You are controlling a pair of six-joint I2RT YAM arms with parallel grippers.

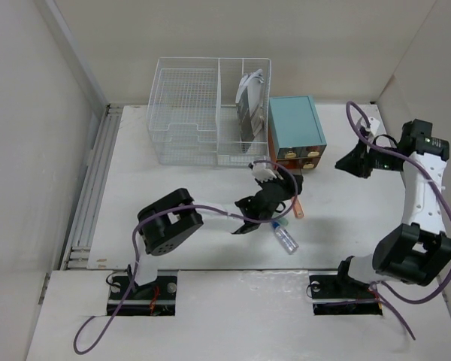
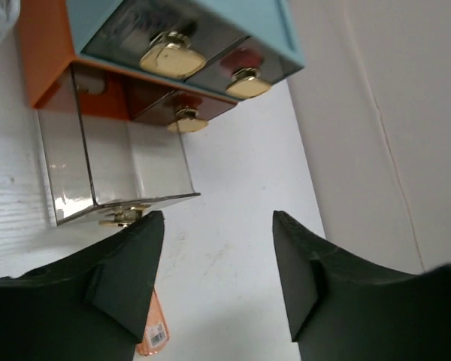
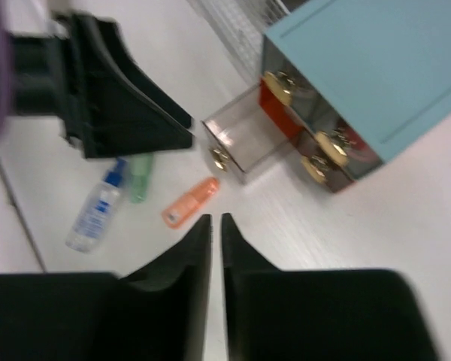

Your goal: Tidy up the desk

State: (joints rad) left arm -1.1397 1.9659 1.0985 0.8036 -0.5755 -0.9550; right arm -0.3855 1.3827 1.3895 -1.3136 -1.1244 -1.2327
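Above the large flat white matte desk (image 1: 346, 226), the left gripper (image 2: 218, 226) stands open and empty before a pulled-out clear plastic drawer (image 2: 113, 162); the right gripper (image 3: 216, 226) has its jaws nearly closed, holding nothing.

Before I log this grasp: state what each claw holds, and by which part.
Nothing is held. The left claw stands open with an empty gap. The right claw has its fingers nearly together with nothing between them.
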